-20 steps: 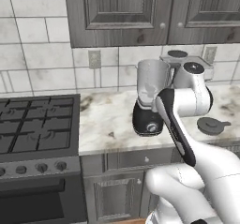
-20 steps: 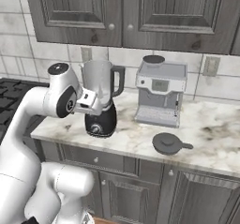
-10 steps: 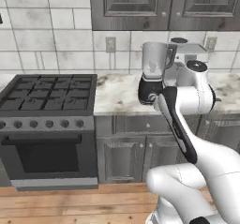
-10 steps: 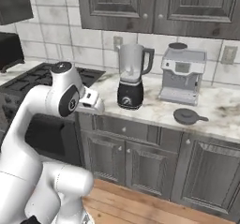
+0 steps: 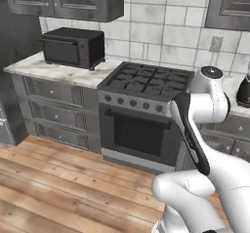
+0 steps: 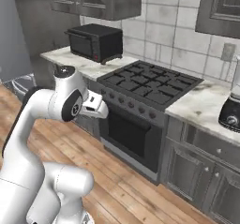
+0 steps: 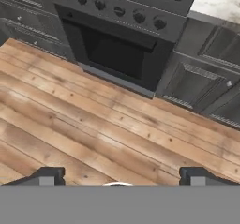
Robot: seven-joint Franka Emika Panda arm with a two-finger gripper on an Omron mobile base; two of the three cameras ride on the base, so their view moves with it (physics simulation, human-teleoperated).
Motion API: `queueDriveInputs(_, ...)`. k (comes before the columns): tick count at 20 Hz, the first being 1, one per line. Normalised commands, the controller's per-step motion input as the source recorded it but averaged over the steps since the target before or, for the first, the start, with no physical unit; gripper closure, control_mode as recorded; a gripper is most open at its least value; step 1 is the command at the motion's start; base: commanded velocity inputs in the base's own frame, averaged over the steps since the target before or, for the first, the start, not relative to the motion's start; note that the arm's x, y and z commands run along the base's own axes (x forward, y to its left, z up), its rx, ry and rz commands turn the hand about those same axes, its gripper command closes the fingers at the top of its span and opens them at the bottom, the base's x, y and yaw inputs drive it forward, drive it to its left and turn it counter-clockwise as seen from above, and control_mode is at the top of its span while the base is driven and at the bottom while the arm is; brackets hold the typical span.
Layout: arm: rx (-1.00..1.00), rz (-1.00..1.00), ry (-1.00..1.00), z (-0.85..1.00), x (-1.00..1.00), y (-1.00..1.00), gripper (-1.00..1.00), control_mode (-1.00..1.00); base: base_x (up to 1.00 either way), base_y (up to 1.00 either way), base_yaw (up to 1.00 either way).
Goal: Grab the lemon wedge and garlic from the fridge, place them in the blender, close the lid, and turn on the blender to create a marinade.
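The blender [image 6: 230,114] stands on the counter at the far right, its black base with the silver knob showing; that base also sits at the right edge of the left base view [image 5: 243,93]. My gripper [image 7: 124,177] is open with nothing between its fingertips [image 7: 50,175], and it points down at the wooden floor in front of the oven. My hand [image 6: 95,107] hangs at oven height, left of the stove. A tall pale grey body at the left edge looks like the fridge [image 6: 11,31]. The lemon wedge, garlic and lid are out of view.
A black gas stove [image 5: 149,78] with an oven door [image 7: 117,54] fills the middle of the counter run. A black microwave [image 6: 93,40] sits on the counter to its left. Grey cabinets [image 7: 197,85] line the base, with wooden floor [image 5: 58,178] in front.
Both base views have swung left and back from the counter: the blender slid from the centre to the right edge, and the stove and microwave came into view. The gripper stays open.
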Motion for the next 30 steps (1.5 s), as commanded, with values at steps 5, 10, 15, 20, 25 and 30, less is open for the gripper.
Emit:
queueDriveInputs(5, 0.0, 0.0, 0.0, 0.0, 0.0, 0.0, -1.0, 1.0, 0.28, 1.0, 0.46)
queueDriveInputs(10, 0.0, 0.0, 0.0, 0.0, 0.0, 0.0, -1.0, 1.0, 0.68, 1.0, 0.34)
queueDriveInputs(15, 0.0, 0.0, 0.0, 0.0, 0.0, 0.0, -1.0, 1.0, 0.93, 1.0, 0.25)
queueDriveInputs(20, 0.0, 0.0, 0.0, 0.0, 0.0, 0.0, -1.0, 1.0, 0.91, 1.0, 0.25)
queueDriveInputs(25, 0.0, 0.0, 0.0, 0.0, 0.0, 0.0, -1.0, 1.0, 0.88, 1.0, 0.26)
queueDriveInputs(30, 0.0, 0.0, 0.0, 0.0, 0.0, 0.0, -1.0, 1.0, 0.88, 1.0, 0.25)
